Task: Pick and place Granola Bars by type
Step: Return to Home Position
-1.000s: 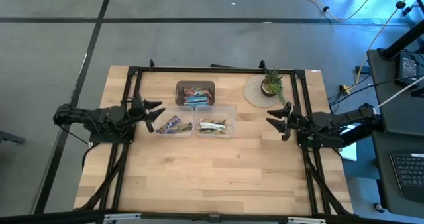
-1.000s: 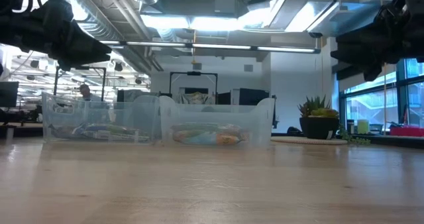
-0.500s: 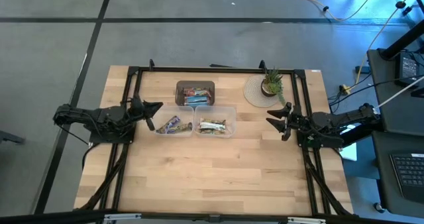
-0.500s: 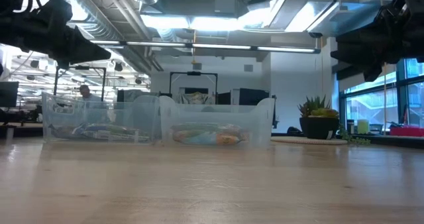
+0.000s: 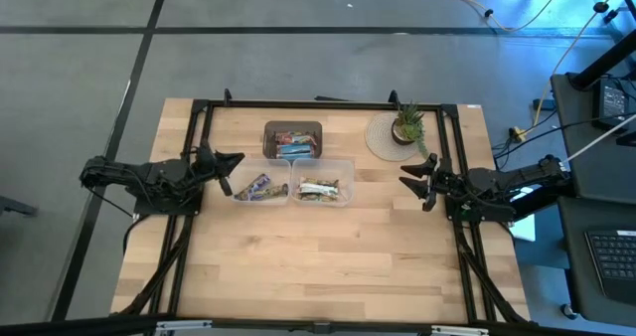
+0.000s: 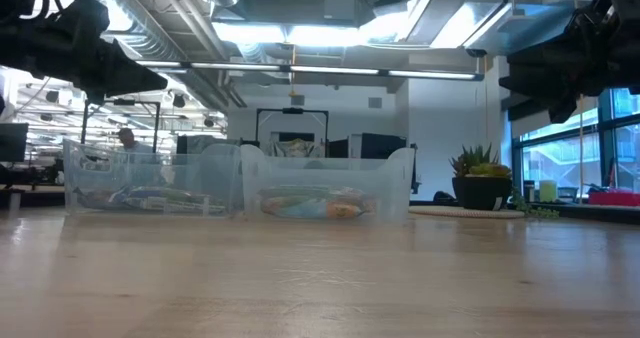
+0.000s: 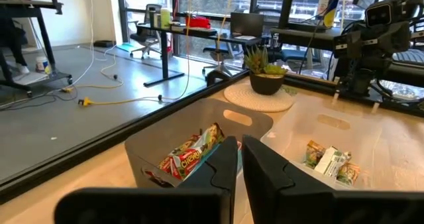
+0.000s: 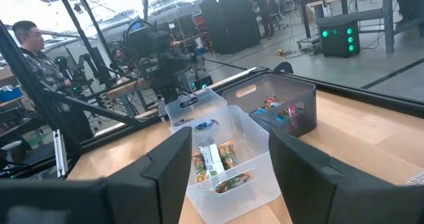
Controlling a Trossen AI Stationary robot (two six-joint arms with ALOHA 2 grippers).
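- left gripper (image 7: 238, 151): raised off the table (image 5: 318, 266), well to the left of the dark tray (image 5: 266, 139) and slightly nearer the front edge; fingers drawn almost together with only a slit between them, nothing gripped. Judged a parked pose, not a reach
- left clear tub (image 6: 150, 168): set against the tray's near side, toward its left end. Granola Bars (image 5: 256, 187) in blue and dark purple wrappers lie loose on its floor, so this reads as the bin for that type
- dark tray: at the far middle of the table, apparently the supply box both arms draw from. Several bars in red and blue wrappers lie inside, so the supply does not look exhausted
- right clear tub (image 6: 330, 173): flush beside the left one, against the tray's near side toward its right end. It holds bars in green-tan and yellowish wrappers — types kept apart, one tub within reach of each arm
- potted plant (image 5: 407, 125) on a round woven mat (image 5: 383, 139): just right of the tray, no part in the sorting
- right gripper (image 8: 230, 138): raised, well to the right of the tray and past the mat; fingers partly open, empty, aimed back at the tubs — it mirrors the left arm
- person (image 8: 30, 42): in the room far beyond the tray, nowhere near the work
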